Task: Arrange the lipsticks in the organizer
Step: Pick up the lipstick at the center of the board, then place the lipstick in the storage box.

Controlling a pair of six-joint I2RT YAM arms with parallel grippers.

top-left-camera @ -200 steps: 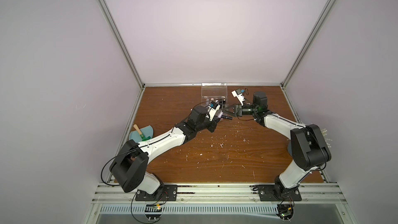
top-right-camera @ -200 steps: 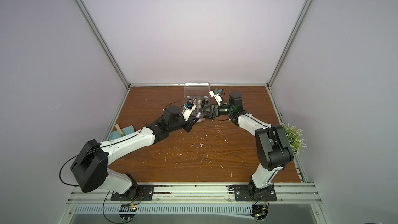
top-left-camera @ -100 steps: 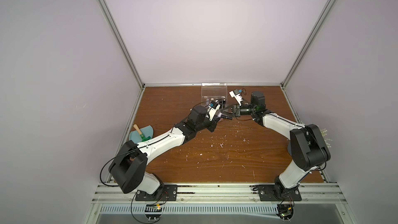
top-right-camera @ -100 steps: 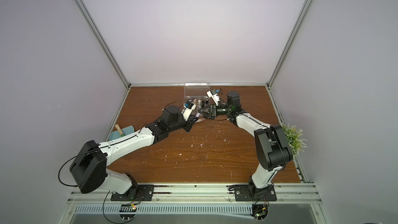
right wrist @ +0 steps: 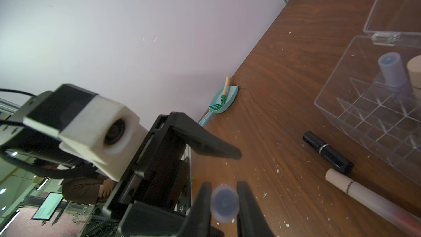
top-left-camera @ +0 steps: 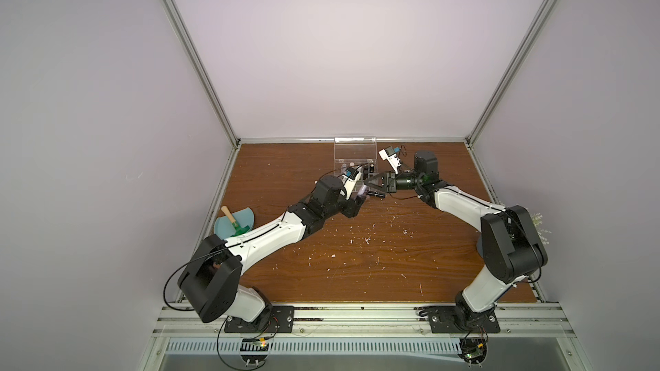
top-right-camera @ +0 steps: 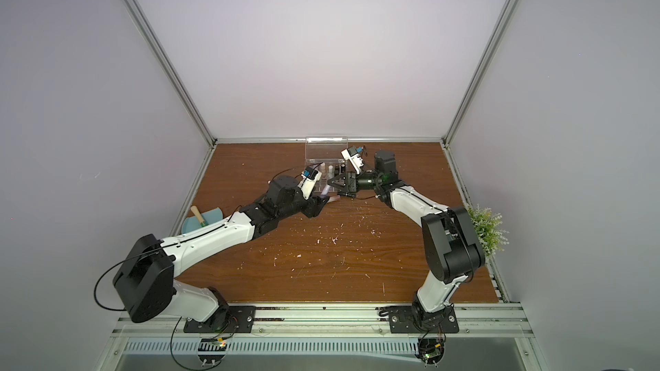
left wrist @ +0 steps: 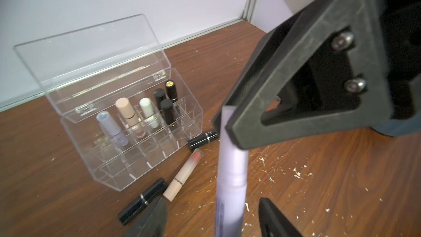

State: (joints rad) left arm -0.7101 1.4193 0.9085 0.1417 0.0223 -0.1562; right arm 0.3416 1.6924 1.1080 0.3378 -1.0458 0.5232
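- Three plain lilac-grey walls rise beyond and to either side of the left gripper and the right gripper, joined by aluminium corner posts.
- Beneath both grippers lies a dark brown wood-grain tabletop, strewn with white flecks.
- Well back from the grippers, away from the far wall, an aluminium rail and a slotted grille edge the table.
- The light is soft and even, brightest on the wall beyond the grippers.
- In the right wrist view, past the left gripper, a lit screen shows, blurred.
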